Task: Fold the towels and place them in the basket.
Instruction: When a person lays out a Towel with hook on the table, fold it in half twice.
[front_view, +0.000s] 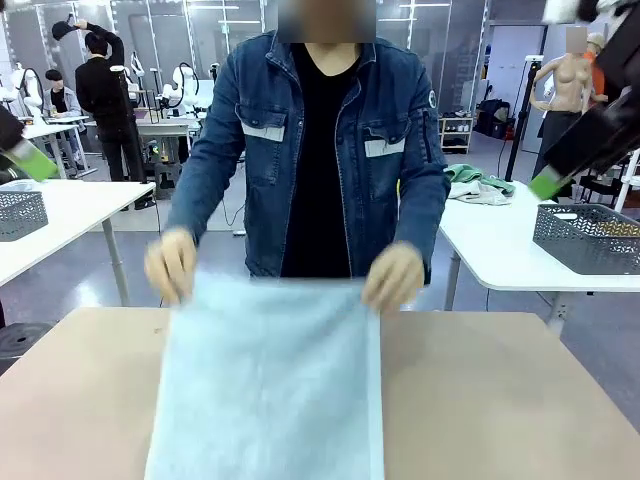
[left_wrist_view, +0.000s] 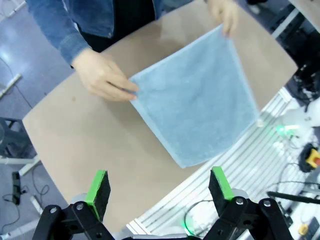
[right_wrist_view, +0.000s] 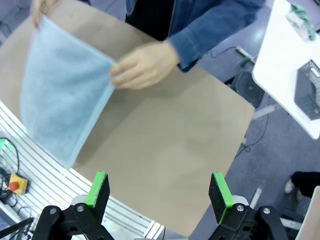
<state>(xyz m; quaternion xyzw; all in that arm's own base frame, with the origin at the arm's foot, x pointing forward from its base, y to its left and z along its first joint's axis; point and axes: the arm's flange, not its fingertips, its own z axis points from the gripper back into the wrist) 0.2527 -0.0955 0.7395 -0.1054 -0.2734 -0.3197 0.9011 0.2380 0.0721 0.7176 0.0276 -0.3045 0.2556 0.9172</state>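
While pinched at its far corners by the person's hands (front_view: 395, 275), found blue towel (front_view: 270, 380) held up above table (front_view: 500, 400), draped toward the near edge. Noted left gripper (left_wrist_view: 159, 185) and right gripper (right_wrist_view: 159, 187) wide open, empty, equally near.

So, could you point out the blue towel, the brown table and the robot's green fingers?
Blue towel (front_view: 270, 390), front view, middle of the cloth.
Table (right_wrist_view: 175, 135), right wrist view, bare part of its top.
Left arm's fingers (left_wrist_view: 100, 187), left wrist view, green pad of one finger.
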